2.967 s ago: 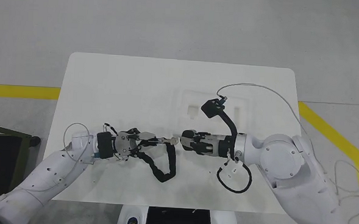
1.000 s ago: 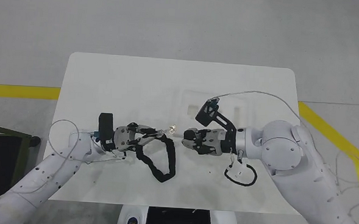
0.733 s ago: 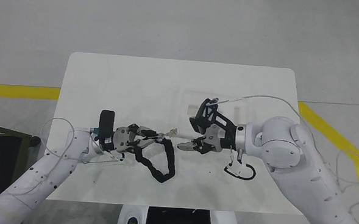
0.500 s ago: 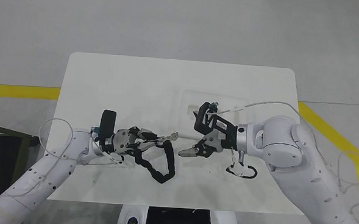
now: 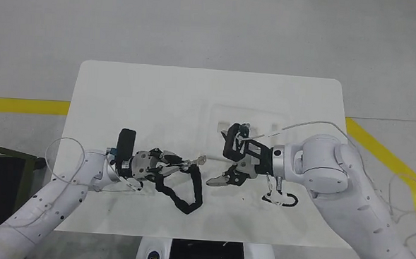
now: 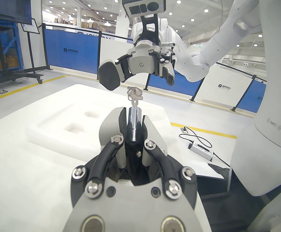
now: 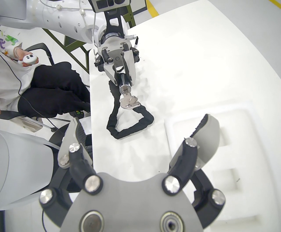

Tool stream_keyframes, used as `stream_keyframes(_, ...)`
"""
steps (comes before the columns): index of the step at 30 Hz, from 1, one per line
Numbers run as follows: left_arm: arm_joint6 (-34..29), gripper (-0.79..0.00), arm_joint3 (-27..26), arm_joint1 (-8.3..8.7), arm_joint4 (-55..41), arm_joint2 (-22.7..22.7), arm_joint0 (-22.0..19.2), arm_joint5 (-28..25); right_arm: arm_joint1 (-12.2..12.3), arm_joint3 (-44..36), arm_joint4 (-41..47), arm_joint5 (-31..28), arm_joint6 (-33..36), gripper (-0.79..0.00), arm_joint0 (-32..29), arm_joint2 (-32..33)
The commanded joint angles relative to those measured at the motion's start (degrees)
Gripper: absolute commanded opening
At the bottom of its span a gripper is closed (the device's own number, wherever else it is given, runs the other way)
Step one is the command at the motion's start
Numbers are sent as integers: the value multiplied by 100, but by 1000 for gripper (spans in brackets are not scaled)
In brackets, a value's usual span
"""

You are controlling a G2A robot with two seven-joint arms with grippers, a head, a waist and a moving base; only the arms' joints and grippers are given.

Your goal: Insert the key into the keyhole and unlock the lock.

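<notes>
My left gripper (image 5: 178,164) is shut on the chrome lock cylinder (image 6: 133,124), held above the table near its front. A black sheathed cable (image 5: 188,193) hangs from the lock in a loop above the table. The silver key (image 6: 134,94) sticks out of the cylinder's end, its blade in the keyhole (image 7: 125,89) and its head (image 7: 129,103) free. My right gripper (image 5: 219,179) is open, a short gap away from the key and touching nothing. In the left wrist view its pads (image 6: 109,75) stand wide apart just beyond the key head.
A white foam tray (image 5: 254,125) with shallow recesses lies on the white table (image 5: 125,97) behind the right gripper. The cable loop (image 7: 131,126) hangs over the front part of the table.
The right gripper, earlier closed at the key by the lock, has opened. The key stays in the lock. The left arm has barely shifted.
</notes>
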Motion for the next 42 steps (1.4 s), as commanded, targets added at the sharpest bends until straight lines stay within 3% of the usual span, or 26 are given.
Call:
stream_keyframes(1, -42, -785, 38, 16, -162, 93, -25, 0, 8, -15, -306, -455, -209, 0, 13, 4)
stream_keyframes(4, -104, -785, 55, 45, -501, 262, -85, 0, 15, 113, -867, -1062, -556, 0, 18, -16)
stream_keyframes(9, -104, -785, -7, 113, -1064, 610, -234, 0, -7, 246, -1843, -1449, -1506, 0, -41, 18)
stream_keyframes(16, -137, -785, 0, 203, -1438, 1061, -511, 0, -39, 226, -2799, -1558, -2600, 0, -117, 43)
stream_keyframes(23, -66, -785, 3, 244, -1610, 1437, -728, 0, -45, 145, -3212, -1695, -2852, -6, -73, -46)
stream_keyframes(26, -34, -785, 12, 253, -1663, 1585, -821, 0, -58, 154, -3261, -1665, -2890, -95, -30, -114)
stream_keyframes(32, 2, -785, 44, 268, -1726, 1803, -993, 0, -74, 197, -3327, -1631, -2973, -376, 39, -192)
stream_keyframes(42, 2, -785, 76, 279, -1861, 2000, -1144, 0, -66, 185, -3377, -1675, -2998, -499, 47, -227)
